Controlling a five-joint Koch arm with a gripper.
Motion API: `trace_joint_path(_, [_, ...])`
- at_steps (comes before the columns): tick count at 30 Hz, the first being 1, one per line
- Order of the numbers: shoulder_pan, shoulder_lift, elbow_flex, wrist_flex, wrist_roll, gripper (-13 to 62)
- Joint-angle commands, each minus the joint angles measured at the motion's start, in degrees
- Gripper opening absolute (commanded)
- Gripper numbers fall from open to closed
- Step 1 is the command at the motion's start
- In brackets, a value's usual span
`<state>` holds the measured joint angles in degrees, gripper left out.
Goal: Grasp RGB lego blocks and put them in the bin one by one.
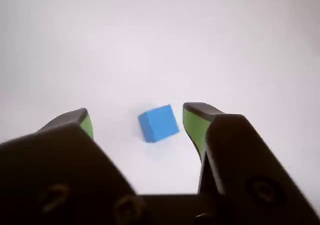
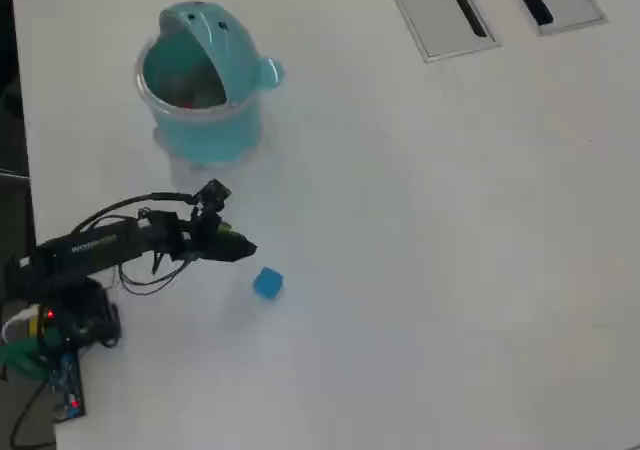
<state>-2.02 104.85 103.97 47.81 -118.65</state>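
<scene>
Gripper (image 1: 136, 121) spread wide, green-lined fingers (image 1: 193, 123) apart, nothing pinched. Blue block (image 1: 158, 123) on the bare white table (image 1: 160, 40), lying between the two tips in the wrist view, a little nearer the right-hand finger, touching neither. Sits rotated, one corner turned toward the camera (faces not square to the pads).

Overhead view: arm reaching from the left edge, gripper (image 2: 240, 248) just short of the blue block (image 2: 267, 283), block slightly below and right of the tips. Teal whale bin (image 2: 205, 135) well apart toward the top of that view, mouth open upward; something reddish inside, too dim to name. Two grey slots in the table (image 2: 450, 270) at the upper right, out of the way.

Step in hand, by judgement: closing in on the block for a grasp. To do well:
- bring the tips down until the pads straddle mid-height of the block
- twist the wrist so the pads meet flat faces, not corners, or expect the block to spin out
- centre the block before closing, so neither finger shoves it first
- close slowly, then lift straight before swinging to the bin
</scene>
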Motion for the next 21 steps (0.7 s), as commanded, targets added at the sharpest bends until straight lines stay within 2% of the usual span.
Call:
trace_joint_path(1, [0.6,-1.0,-5.7,-0.1,0.1,32.4])
trace_joint_path(8, [6.0,-12.2,-12.7,-0.3,-0.8,32.4])
trace_joint_path(21, [7.0,-15.2,-7.9,0.6,-1.0,32.5])
